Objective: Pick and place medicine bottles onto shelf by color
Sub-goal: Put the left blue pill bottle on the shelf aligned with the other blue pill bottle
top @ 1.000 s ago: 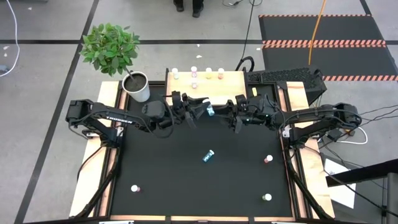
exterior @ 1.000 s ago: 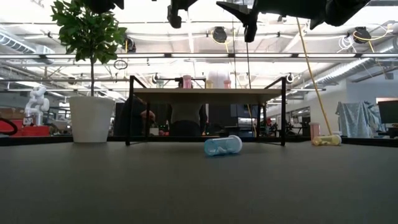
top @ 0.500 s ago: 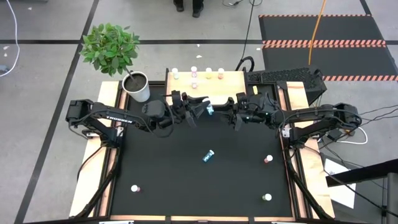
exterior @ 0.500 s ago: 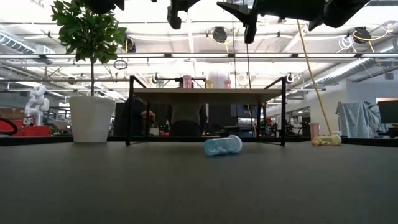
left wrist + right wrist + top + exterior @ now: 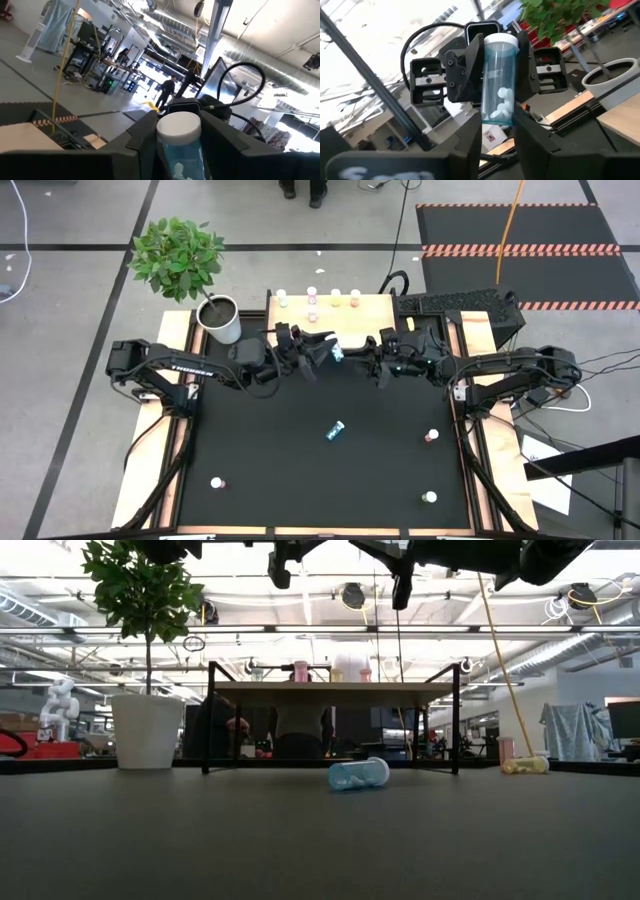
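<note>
Now both grippers meet mid-air: left gripper [image 5: 322, 352] clamps the teal-blue bottle [image 5: 338, 357]; right gripper [image 5: 372, 361] apparently pinches its far end; bottle's length spans them.

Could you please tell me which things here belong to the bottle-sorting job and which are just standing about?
Job in hand: held blue bottle, gripped above the table by the left gripper, with the right gripper at its base; lying blue bottle; pink bottle; pale green bottle; shelf.
Just standing about: potted plant.
</note>
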